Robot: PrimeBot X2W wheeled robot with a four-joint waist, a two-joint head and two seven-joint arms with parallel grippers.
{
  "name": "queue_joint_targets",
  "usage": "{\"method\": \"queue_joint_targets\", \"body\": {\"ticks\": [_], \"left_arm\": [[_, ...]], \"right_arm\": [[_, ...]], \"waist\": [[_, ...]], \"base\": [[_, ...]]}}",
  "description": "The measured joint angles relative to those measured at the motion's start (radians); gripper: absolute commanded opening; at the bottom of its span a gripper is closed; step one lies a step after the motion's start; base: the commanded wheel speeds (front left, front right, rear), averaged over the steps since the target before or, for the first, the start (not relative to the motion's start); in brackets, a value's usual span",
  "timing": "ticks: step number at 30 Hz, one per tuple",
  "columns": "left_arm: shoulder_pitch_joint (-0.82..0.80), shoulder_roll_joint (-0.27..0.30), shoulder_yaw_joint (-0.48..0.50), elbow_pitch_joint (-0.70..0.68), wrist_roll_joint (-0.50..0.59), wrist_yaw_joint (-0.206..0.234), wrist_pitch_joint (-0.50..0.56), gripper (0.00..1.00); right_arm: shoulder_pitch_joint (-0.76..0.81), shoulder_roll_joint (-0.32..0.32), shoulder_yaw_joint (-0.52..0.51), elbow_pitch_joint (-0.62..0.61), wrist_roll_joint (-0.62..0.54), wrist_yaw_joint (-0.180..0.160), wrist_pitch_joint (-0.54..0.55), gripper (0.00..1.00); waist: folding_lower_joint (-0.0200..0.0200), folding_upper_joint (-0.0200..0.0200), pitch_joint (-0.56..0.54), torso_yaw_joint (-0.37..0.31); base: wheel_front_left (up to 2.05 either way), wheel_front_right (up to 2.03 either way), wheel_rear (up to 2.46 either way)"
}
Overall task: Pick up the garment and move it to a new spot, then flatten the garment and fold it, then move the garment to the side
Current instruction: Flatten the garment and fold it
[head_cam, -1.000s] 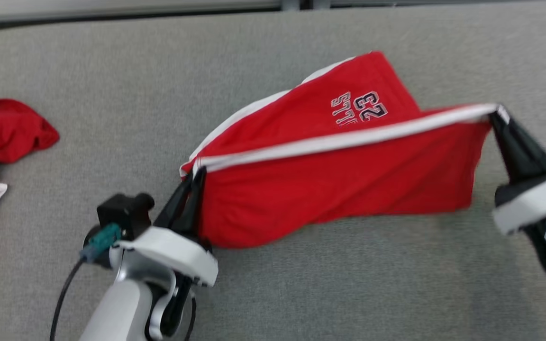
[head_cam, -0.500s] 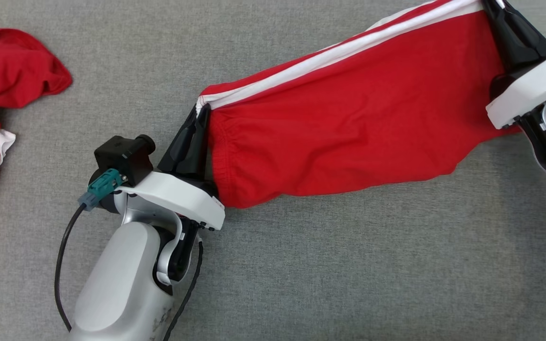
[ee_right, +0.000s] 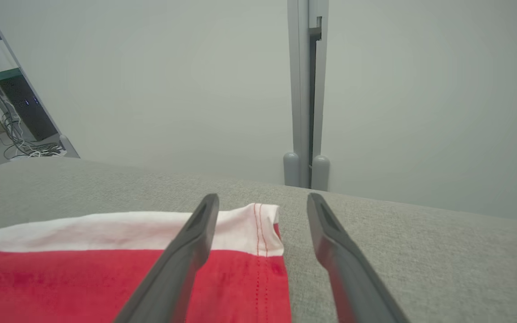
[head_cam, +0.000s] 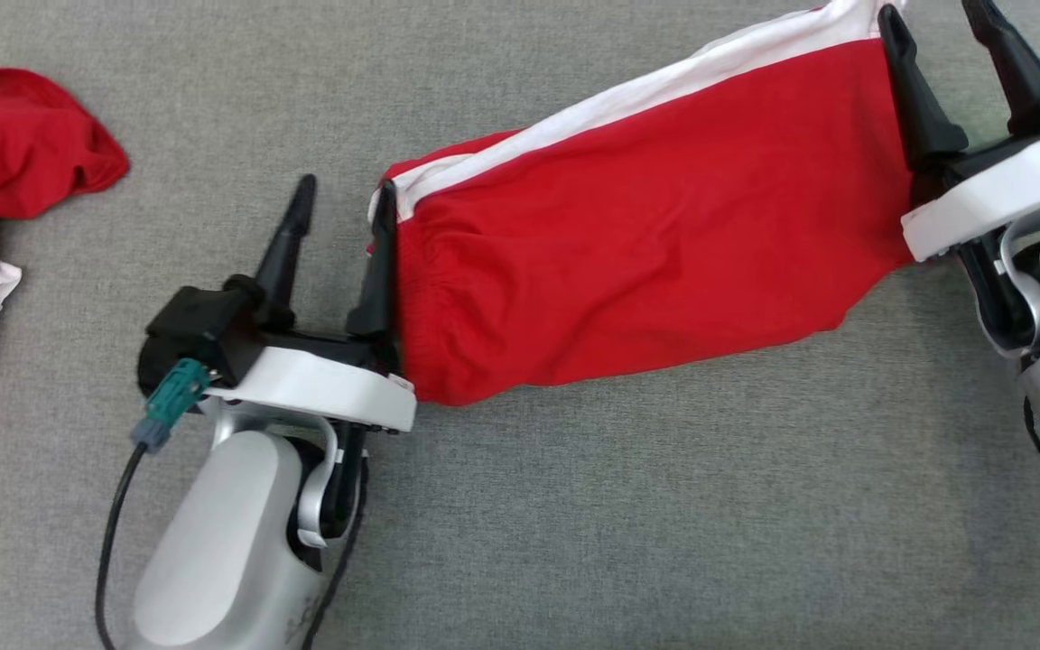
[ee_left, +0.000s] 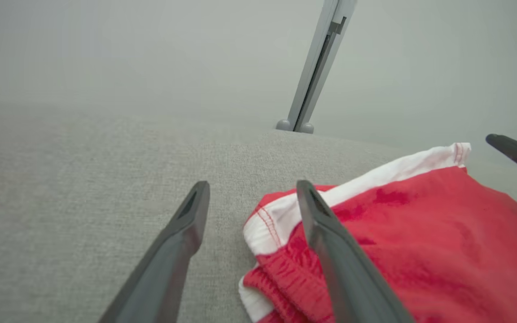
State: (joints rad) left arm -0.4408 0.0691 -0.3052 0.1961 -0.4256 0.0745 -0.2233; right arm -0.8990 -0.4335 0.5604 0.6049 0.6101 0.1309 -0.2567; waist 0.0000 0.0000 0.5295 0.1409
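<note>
Left gripper (head_cam: 344, 185) and right gripper (head_cam: 931, 13) stood fingers apart at the ends of the red shorts (head_cam: 646, 244); I'd have lifted both straight up, snagging no cloth.

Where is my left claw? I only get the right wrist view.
Observer: The left claw stands open at the red garment's elastic end, one finger alongside its edge.
Operator: Is the cloth laid out?
Observer: Yes, stretched across the grey surface, its near edge slightly wavy.
Operator: Anything else nearby?
Observer: A second red garment lies crumpled far to the left, apart from yours.
</note>
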Motion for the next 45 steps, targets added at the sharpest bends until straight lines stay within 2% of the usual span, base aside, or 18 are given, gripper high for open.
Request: {"method": "queue_joint_targets", "body": {"ticks": [9, 16, 24, 31, 45], "left_arm": [[0.025, 0.042, 0.069, -0.117, 0.09, 0.078, -0.036, 1.0], [0.085, 0.061, 0.085, -0.123, 0.12, 0.089, -0.038, 1.0], [0.184, 0.075, 0.083, -0.114, 0.127, 0.091, -0.038, 1.0], [0.305, 0.093, 0.082, -0.123, 0.128, 0.111, -0.037, 1.0], [0.328, 0.103, 0.071, -0.14, 0.12, 0.12, -0.013, 1.0]], "right_arm": [[0.215, 0.065, -0.233, -0.232, -0.162, 0.0, -0.004, 1.0], [0.422, 0.091, -0.343, -0.361, -0.235, 0.0, -0.002, 1.0], [0.615, 0.126, -0.4, -0.482, -0.271, 0.0, 0.063, 1.0], [0.747, 0.163, -0.431, -0.58, -0.298, 0.0, 0.129, 1.0], [0.78, 0.172, -0.454, -0.628, -0.312, 0.0, 0.178, 1.0]], "waist": [[0.0, 0.0, -0.053, -0.062], [0.0, 0.0, -0.114, -0.099], [0.0, 0.0, -0.176, -0.137], [0.0, 0.0, -0.241, -0.169], [0.0, 0.0, -0.264, -0.165]], "base": [[0.0, 0.0, 0.0], [0.0, 0.0, 0.0], [0.0, 0.0, 0.0], [0.0, 0.0, 0.0], [0.0, 0.0, 0.0]]}}
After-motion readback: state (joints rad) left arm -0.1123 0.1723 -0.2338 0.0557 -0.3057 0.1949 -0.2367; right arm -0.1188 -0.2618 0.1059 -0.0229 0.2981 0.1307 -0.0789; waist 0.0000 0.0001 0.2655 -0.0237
